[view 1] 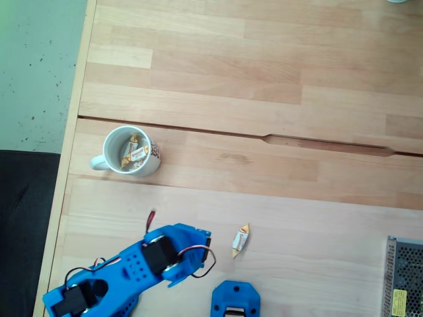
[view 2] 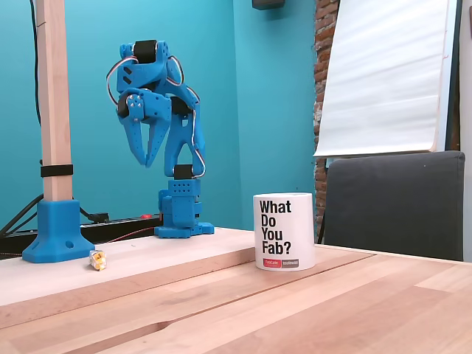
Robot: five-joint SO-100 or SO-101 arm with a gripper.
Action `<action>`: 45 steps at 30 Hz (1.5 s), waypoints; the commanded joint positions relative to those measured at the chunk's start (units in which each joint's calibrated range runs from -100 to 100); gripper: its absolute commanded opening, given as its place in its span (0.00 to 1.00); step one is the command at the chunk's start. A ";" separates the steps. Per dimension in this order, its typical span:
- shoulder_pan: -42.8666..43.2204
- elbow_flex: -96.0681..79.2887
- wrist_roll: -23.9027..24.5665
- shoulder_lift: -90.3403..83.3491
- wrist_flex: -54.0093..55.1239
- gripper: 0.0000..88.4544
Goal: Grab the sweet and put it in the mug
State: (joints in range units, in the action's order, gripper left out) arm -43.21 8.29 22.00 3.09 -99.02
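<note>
Sweet (view 1: pixel 240 240) lying free on the wooden table (view 1: pixel 277 99), just right of the raised blue arm in a fixed view, well apart from the mug (view 1: pixel 131 151) already holding sweets; gripper (view 2: pixel 146 161), fingers slightly parted and empty, must descend over it—approach step.

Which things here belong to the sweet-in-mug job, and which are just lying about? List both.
Job:
- the sweet, lying loose on the table
- the mug, already holding wrapped sweets
- the gripper, raised, holding nothing

Lying about:
- metal mesh box
- blue post base
- dark chair
</note>
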 commanded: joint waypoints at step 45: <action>0.00 25.43 2.83 25.40 -0.65 0.00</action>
State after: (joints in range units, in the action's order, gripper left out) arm -43.21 30.52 24.93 29.06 -99.02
